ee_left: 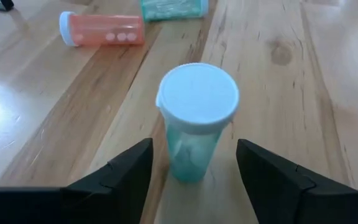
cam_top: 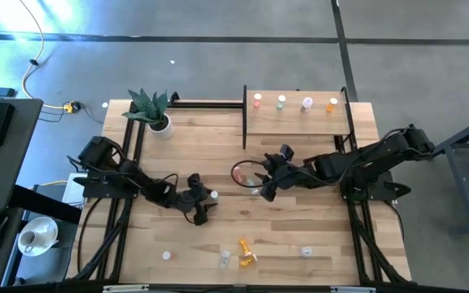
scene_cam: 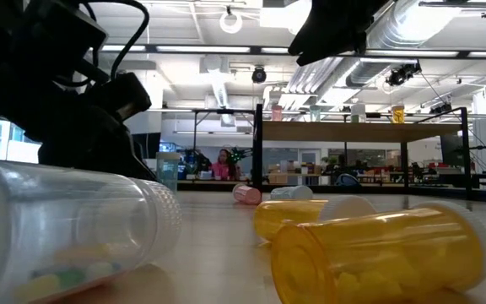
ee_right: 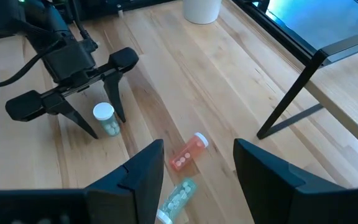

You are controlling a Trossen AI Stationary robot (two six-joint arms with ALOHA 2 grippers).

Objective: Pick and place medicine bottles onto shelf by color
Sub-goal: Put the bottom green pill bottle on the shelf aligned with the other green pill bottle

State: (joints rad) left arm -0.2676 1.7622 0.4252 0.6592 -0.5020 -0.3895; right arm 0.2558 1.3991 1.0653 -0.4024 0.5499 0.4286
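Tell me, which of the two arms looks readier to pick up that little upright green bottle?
The left one, probably. Its hand is open with a finger on each side of the upright green bottle. The right hand is also open, but it hangs over two bottles lying on their sides farther away.

Around my plank table point(cam_top: 300, 236) lay grey floor point(cam_top: 218, 65); a potted plant point(cam_top: 151, 110) stood at one corner, and ceiling ducts point(scene_cam: 445, 34) ran overhead under strip lights.

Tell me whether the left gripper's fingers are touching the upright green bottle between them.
Apart. The left wrist view shows bare wood on both sides between the green bottle and the left gripper's open fingers; the right wrist view shows the same gap.
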